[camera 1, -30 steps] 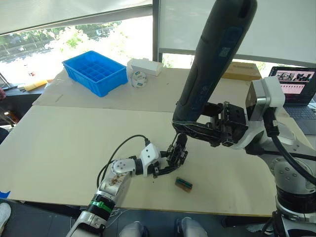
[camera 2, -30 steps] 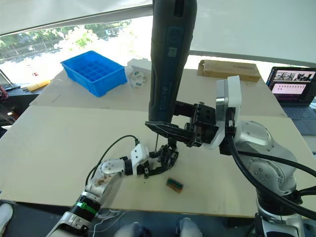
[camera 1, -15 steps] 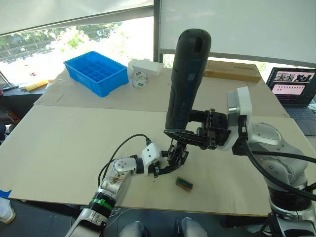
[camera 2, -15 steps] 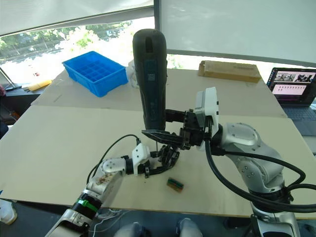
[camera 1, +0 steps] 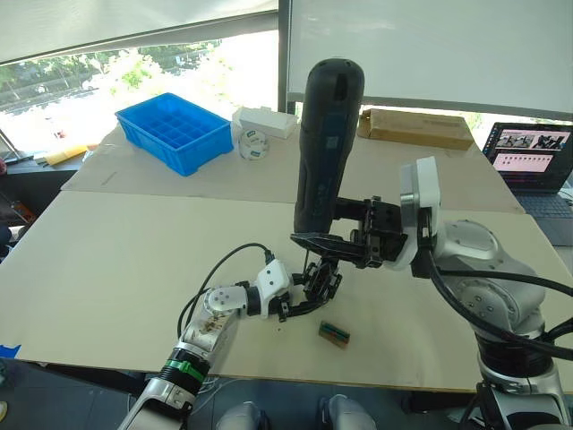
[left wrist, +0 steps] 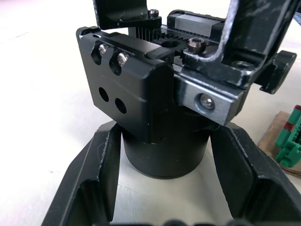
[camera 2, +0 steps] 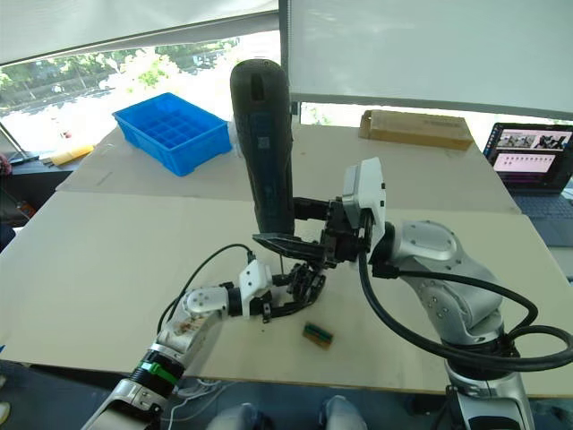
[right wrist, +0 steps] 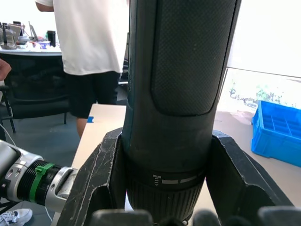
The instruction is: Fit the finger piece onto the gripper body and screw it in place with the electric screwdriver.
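The right end effector [camera 2: 300, 242] is clenching the long black cylindrical electric screwdriver [camera 2: 266, 143] directly above the black blocky gripper body [left wrist: 155, 94], which the left end effector [left wrist: 164, 188] is bracketing on the bench [camera 1: 107, 260]; a tilting bit is risking slipping off its screw.

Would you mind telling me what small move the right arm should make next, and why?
Probably ease the electric screwdriver straight down so its bit seats in a screw. The right end effector holds it nearly upright, tip just above the gripper body, which the left end effector steadies by its round base on the table.
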{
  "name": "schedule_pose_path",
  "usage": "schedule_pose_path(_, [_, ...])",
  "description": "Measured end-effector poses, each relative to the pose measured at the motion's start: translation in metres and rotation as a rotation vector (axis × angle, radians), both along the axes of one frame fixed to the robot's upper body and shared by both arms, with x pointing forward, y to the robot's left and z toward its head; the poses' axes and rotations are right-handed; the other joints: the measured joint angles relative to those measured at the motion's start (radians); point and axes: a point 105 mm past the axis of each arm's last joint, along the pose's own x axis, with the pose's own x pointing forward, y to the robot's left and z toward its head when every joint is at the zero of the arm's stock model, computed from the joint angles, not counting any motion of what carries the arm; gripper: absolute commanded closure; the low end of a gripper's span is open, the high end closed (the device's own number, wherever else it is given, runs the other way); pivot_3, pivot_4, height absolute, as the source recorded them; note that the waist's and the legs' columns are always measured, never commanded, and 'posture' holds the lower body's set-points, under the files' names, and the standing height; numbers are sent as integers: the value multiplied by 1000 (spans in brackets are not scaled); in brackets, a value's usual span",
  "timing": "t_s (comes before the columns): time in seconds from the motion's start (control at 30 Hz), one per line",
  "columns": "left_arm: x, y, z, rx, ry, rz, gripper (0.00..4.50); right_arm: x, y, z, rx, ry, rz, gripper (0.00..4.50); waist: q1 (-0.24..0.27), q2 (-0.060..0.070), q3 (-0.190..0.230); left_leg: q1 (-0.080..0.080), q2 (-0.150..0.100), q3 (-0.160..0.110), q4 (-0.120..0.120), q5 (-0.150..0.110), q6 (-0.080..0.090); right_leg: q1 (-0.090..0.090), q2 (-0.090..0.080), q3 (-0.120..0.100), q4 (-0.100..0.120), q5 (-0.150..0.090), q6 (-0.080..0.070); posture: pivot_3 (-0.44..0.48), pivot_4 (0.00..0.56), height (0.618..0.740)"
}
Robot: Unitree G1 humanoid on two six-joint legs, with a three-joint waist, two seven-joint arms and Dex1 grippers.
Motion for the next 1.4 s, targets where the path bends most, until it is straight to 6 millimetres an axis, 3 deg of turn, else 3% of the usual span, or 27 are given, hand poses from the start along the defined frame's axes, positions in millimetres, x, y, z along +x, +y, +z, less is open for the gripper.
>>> schedule_pose_path(0.3, [-1,0,0,2,2,-5,2197,2,-4,-14,-31,27,-21,2557,0,0,0,0,0,-1,0,0,0,1,0,0,-1,0,0,0,150,740])
schedule_pose_path(1.4, [-2,-1,1,5,15,-2,2197,2,-5,-19,-39,-6,-29,2557,0,0,0,-1,0,-4,0,0,1,2,-3,-1,-2,0,0,0,150,740])
